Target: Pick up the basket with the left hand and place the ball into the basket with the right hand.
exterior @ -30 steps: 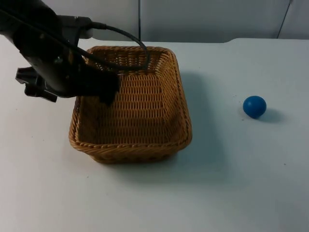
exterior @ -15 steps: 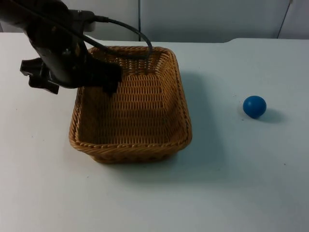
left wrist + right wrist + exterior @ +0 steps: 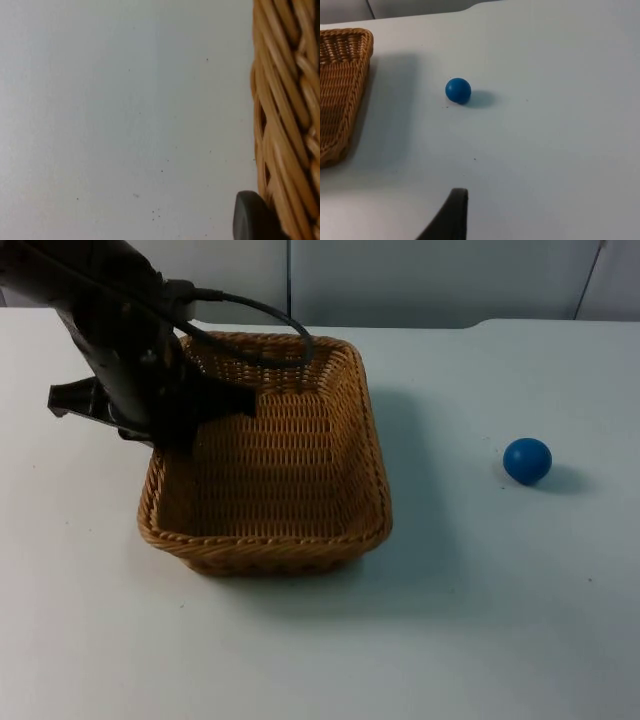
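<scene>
A woven basket (image 3: 270,455) sits on the white desk (image 3: 480,620), a little to the left of the middle in the top view. The left hand (image 3: 185,420) is at the left rim of the basket, near its far corner. One black part of it reaches over the rim to the inside, and the rest stays outside the wall. In the left wrist view the braided rim (image 3: 285,115) runs just beside a dark fingertip (image 3: 252,217), with bare desk on the other side. I cannot tell if this hand is closed on the rim or only placed around it.

The blue ball (image 3: 527,460) lies on the desk, well apart from the basket, on its right side. The right wrist view shows the ball (image 3: 458,91) on the desk, with the basket's corner (image 3: 342,90) further to the side. The right hand (image 3: 451,216) waits above the desk, well away from the ball. I cannot tell how wide it is.
</scene>
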You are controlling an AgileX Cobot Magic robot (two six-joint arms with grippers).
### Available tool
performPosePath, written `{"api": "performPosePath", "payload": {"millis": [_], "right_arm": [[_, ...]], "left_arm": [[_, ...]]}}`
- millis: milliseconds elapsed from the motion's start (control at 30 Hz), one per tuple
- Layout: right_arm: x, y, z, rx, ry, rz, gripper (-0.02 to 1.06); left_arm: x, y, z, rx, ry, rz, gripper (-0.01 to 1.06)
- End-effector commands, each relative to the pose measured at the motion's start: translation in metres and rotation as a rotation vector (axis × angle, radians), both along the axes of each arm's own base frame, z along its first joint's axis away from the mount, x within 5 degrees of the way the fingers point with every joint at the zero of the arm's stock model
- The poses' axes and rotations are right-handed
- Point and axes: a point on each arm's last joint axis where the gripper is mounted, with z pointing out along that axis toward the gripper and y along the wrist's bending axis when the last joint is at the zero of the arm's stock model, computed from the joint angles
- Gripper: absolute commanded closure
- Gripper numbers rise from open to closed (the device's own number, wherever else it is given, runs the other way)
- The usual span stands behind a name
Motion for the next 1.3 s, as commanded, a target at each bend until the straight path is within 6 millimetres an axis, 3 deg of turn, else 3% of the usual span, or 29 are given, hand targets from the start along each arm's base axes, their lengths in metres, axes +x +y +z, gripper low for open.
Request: {"api": "performPosePath", "payload": {"millis": [0,200,367,467,500,633,667,800,1267], "right_arm": [[0.001,0.0,0.001,-0.008,-0.01,-0.004,0.0],[0.001,0.0,0.001,-0.008,-0.01,-0.004,0.0],[0.001,0.0,0.001,-0.008,-0.01,-0.004,0.0],[0.001,0.0,0.001,-0.008,-0.01,-0.004,0.0],[0.001,0.0,0.001,-0.008,-0.01,-0.004,0.0],[0.001,0.0,0.001,-0.008,-0.01,-0.004,0.0],[0.001,0.0,0.001,-0.008,-0.01,-0.004,0.0],[0.001,0.0,0.001,-0.008,-0.01,-0.004,0.0],[0.001,0.0,0.001,-0.008,-0.01,-0.004,0.0]], "left_arm": [[-0.004,-0.001,-0.001,0.012,0.031,0.012,1.05],[-0.005,-0.003,0.006,-0.032,0.04,0.046,1.05],[-0.008,-0.002,0.029,-0.03,0.022,0.02,1.05],[-0.013,-0.001,0.055,-0.038,0.002,-0.014,1.05],[-0.013,-0.001,0.055,-0.038,0.002,-0.014,1.05],[-0.023,-0.001,0.098,-0.094,-0.052,-0.06,1.05],[-0.023,-0.001,0.098,-0.094,-0.052,-0.06,1.05],[-0.032,0.0,0.132,-0.15,-0.12,-0.068,1.05],[-0.052,0.007,0.18,-0.24,-0.176,-0.061,1.05]]}}
